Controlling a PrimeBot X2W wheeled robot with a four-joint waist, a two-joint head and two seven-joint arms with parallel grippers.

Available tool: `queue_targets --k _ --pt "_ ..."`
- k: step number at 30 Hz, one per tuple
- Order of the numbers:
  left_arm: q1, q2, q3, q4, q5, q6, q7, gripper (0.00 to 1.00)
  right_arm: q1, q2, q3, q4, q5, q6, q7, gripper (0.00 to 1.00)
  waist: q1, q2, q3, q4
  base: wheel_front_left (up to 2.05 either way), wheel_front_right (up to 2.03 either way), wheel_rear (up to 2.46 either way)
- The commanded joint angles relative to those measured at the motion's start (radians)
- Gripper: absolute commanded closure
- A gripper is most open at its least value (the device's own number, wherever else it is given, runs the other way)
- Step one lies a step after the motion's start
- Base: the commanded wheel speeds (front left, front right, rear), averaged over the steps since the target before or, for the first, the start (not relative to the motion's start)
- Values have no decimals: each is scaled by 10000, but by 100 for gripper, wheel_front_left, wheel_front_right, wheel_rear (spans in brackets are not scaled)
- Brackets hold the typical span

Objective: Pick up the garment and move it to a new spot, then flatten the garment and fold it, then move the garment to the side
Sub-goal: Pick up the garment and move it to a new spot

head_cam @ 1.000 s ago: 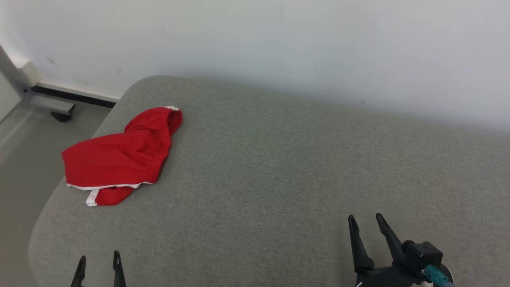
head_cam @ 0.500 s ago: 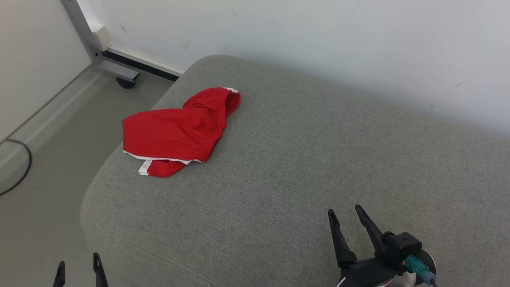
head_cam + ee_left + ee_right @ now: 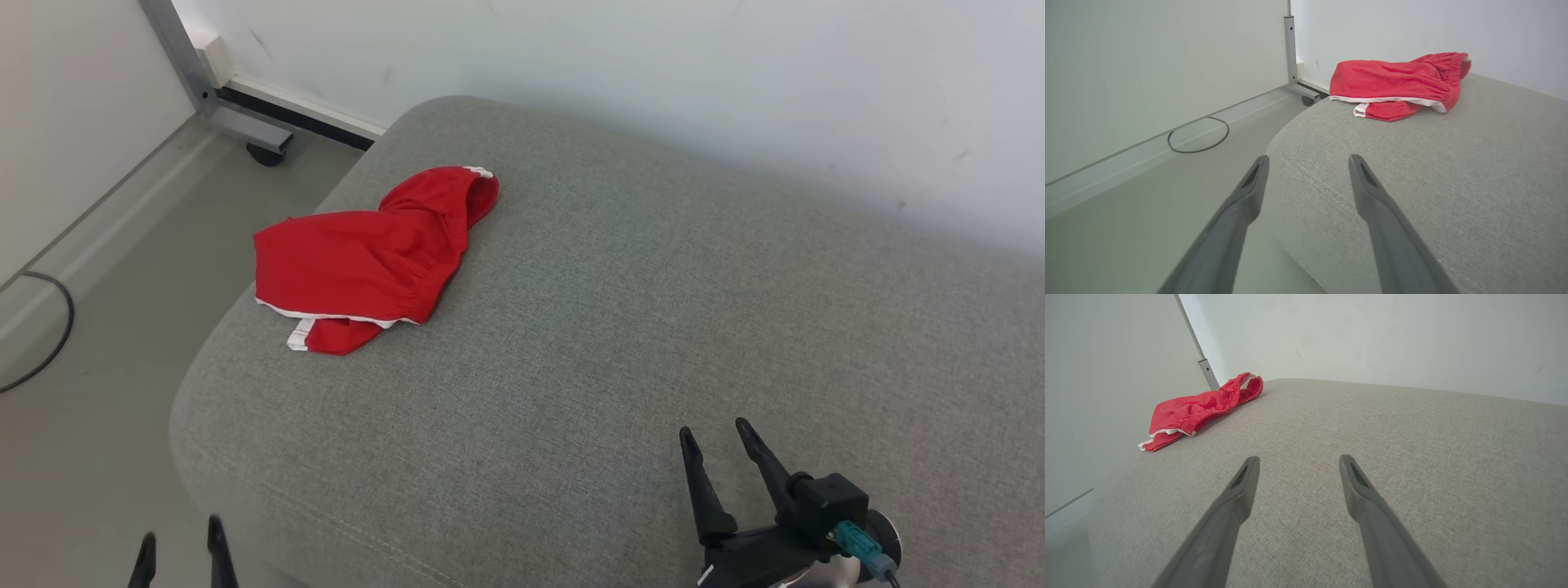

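Within the last second the head view has swung left, bringing a dark cable on the floor into sight; the robot has turned toward its target, and nothing on the seat has moved. The left gripper, low beside the near edge, has its jaws released and empty, well apart from the red garment crumpled near the far left corner of the grey cushion. The right gripper, over the near right part, is likewise spread and empty, so the pick-up has yet to begin.
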State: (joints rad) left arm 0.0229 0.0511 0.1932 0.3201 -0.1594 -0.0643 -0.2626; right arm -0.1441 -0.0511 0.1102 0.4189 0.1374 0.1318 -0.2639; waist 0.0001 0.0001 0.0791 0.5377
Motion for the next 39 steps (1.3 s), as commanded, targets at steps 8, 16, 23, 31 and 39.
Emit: queue_targets --k 8,16,23,31,39 --pt "-1875 126 25 829 70 -595 -31 0 -135 -4 -325 -388 -685 -25 -2 0 -1 -1 954 -543 0 0 0" --pt "-3691 708 -36 1663 -94 -654 -31 0 -612 -183 -347 -805 -1081 -25 -4 0 -1 -1 1937 -1331 0 0 0" --pt "-5274 1749 -881 3189 -994 -652 -31 0 -1092 -467 -256 -1283 -1165 -25 -2 0 -1 -1 2665 -2180 0 0 0" --pt "-6472 2578 -1513 4959 -1856 -653 -31 0 -1412 -611 -47 -1922 -1084 -26 -2 0 -1 -1 3289 -3014 0 0 0" --pt "-7238 2811 -1462 6700 -2316 -654 -31 0 -1607 -543 -121 -2184 -1065 -26 -2 0 -1 -1 3641 -3588 0 0 0"
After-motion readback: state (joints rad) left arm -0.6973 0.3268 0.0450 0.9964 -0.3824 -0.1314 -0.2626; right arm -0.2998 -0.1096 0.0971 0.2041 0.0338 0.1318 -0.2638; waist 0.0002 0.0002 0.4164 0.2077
